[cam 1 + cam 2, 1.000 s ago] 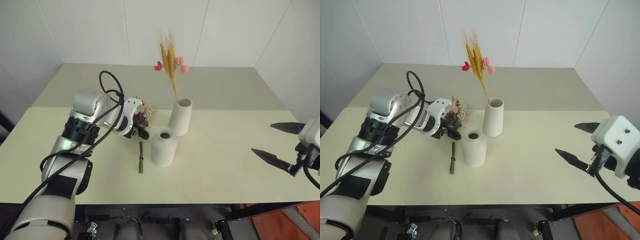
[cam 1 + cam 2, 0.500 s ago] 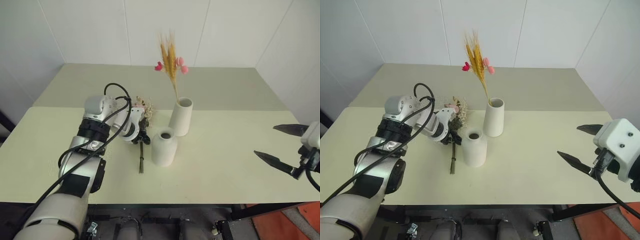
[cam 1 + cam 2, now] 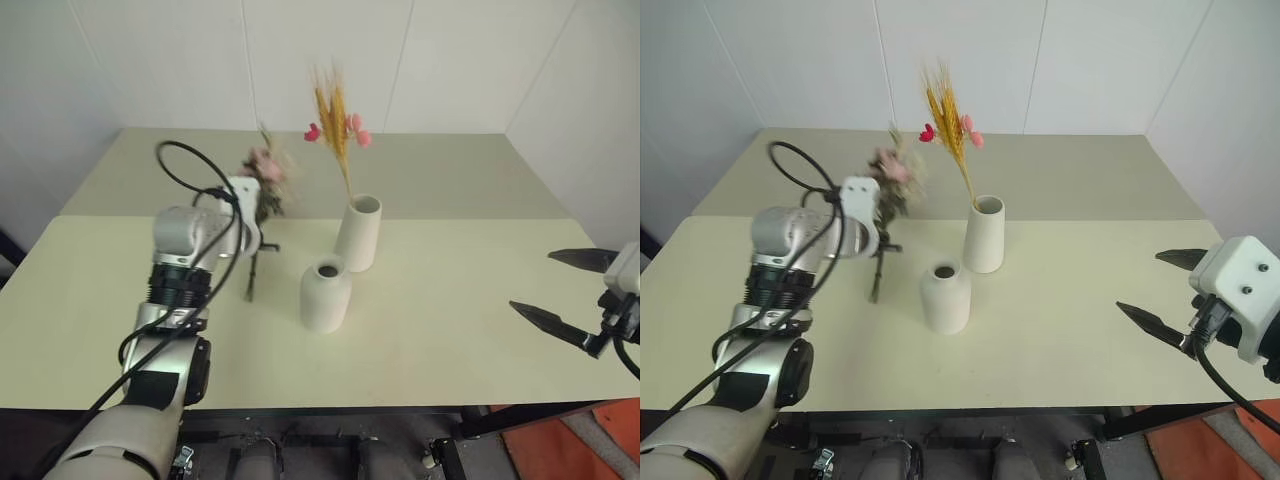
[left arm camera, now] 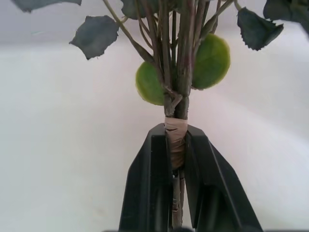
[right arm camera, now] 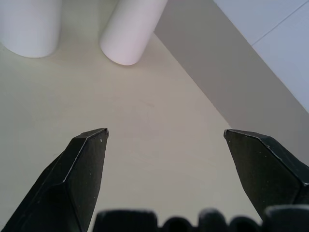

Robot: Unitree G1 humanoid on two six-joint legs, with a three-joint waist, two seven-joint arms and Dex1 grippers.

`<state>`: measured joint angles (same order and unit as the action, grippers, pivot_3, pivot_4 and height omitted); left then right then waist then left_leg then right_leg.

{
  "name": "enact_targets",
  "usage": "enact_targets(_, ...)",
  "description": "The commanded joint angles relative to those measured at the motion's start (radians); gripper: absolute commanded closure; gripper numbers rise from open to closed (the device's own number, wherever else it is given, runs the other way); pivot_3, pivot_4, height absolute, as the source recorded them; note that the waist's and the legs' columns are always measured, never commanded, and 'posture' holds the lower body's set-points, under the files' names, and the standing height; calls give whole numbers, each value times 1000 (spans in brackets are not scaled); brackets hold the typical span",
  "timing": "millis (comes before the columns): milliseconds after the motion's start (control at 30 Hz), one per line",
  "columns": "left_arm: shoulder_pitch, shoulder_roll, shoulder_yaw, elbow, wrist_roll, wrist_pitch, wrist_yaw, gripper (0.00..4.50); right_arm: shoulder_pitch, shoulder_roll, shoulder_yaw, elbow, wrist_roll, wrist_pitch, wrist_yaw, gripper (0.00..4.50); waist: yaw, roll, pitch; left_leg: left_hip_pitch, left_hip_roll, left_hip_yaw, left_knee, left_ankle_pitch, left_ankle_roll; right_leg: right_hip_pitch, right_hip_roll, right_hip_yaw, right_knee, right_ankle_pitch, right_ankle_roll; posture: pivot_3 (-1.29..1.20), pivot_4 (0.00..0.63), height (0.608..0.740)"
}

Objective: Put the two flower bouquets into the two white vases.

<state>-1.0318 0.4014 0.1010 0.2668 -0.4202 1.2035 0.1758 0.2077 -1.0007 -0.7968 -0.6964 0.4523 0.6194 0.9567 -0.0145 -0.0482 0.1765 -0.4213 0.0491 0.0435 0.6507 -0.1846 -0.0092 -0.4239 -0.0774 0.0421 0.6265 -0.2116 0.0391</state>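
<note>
Fingers of the left gripper (image 4: 176,159) are clamped on the taped stems of the rose bouquet (image 3: 265,175), holding it off the table (image 3: 450,310), blooms up, to the left of the short vase (image 3: 326,293). Just behind and to the right of the short vase stands the tall vase (image 3: 359,232), with the wheat bouquet (image 3: 338,120) in its mouth. Well to the right of the short vase, the right gripper (image 3: 562,293) hangs above the table with its fingers spread wide and nothing between them.

Pale cream table (image 3: 450,330), seam across middle, far half slightly greyer. White panelled walls (image 3: 180,60) meet behind far edge and along right side. Dark floor, orange-red patch (image 3: 560,445) below near right corner.
</note>
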Motion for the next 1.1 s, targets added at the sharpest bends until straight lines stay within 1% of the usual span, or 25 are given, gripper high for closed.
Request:
enact_targets(33, -50, 3, 87, -76, 35, -187, -15, 4384, -8, -3, -28, -2, -6, -22, -1, 0, 4, 0, 0, 0, 0, 0, 0, 0, 0, 0, 0, 0, 0, 0, 0, 0, 150, 740)
enact_targets(67, -60, -11, 145, -107, -30, -237, -86, 4384, -12, -5, -21, 2, -8, -24, -3, 0, 9, 0, 0, 0, 0, 0, 0, 0, 0, 0, 0, 0, 0, 0, 0, 0, 150, 740)
enact_targets(100, -55, -11, 185, -161, -118, -254, -203, 4384, -16, -8, -15, 6, -9, -26, -4, 0, 13, 0, 0, -1, 0, 0, 0, 0, 0, 0, 0, -1, -1, 0, 0, 0, 150, 740)
enact_targets(133, -48, -10, 206, -197, -176, -259, -289, 4384, -19, -10, -11, 10, -10, -28, -4, 0, 17, 0, 0, -2, 0, 0, 1, 0, 0, 0, 0, -1, -1, 0, 0, 0, 150, 740)
enact_targets(167, -35, -33, 253, -241, -256, -283, -361, 4384, -23, -13, -11, 14, -6, -28, 0, 0, 20, 0, 0, -3, 0, 0, 1, 0, 0, 0, -1, -2, -1, 0, 0, 0, 150, 740)
enact_targets(267, -9, -86, 339, -311, -435, -302, -489, 4384, -32, -19, -31, 16, 31, -8, 21, 0, 25, 0, 0, -3, 0, 1, 1, 0, 0, 0, -1, -2, -2, 0, 0, 0, 150, 740)
enact_targets(367, 24, -102, 346, -341, -554, -314, -643, 4384, -43, -4, -103, 3, 166, 38, 81, 0, 23, 1, 0, -1, 0, 0, 1, 0, 0, 1, 0, -1, -1, 0, 0, 0, 150, 740)
enact_targets(433, 43, -101, 329, -339, -589, -328, -718, 4384, -32, 0, -137, -11, 209, 51, 101, 0, 21, 1, 0, 1, 0, 0, 1, 0, 0, 3, 0, -1, 0, 0, 0, 0, 150, 740)
enact_targets(533, 60, -96, 284, -303, -594, -361, -836, 4384, 6, 3, -170, -30, 222, 38, 132, 0, 20, 1, 0, 2, 0, 0, 2, 0, 0, 4, 0, -1, 0, -3, 6, 0, 150, 740)
enact_targets(733, 66, -85, 179, -188, -507, -452, -1018, 4384, 66, 14, -234, -59, 242, 55, 138, 0, 23, 1, 0, 1, 0, -1, 3, 0, 0, 4, 0, -1, 0, -4, 7, 0, 150, 740)
enact_targets(867, 66, -76, 132, -145, -492, -462, -1110, 4384, 115, 28, -286, -83, 250, 70, 135, 0, 23, 1, 0, 0, 0, -1, 3, 0, 0, 3, 0, -1, 0, -4, 7, 0, 150, 740)
enact_targets(967, 87, -66, 88, -147, -449, -503, -1176, 4384, 151, 40, -328, -97, 249, 74, 137, 0, 21, 1, 0, 0, 0, -1, 3, 0, 0, 3, 0, -1, -1, -4, 7, 0, 150, 740)
enact_targets(1100, 99, -57, 61, -136, -416, -529, -1215, 4384, 183, 47, -360, -109, 256, 77, 132, 0, 21, 1, 0, 0, 0, -1, 4, 0, 0, 3, 0, -1, 0, -4, 7, 0, 150, 740)
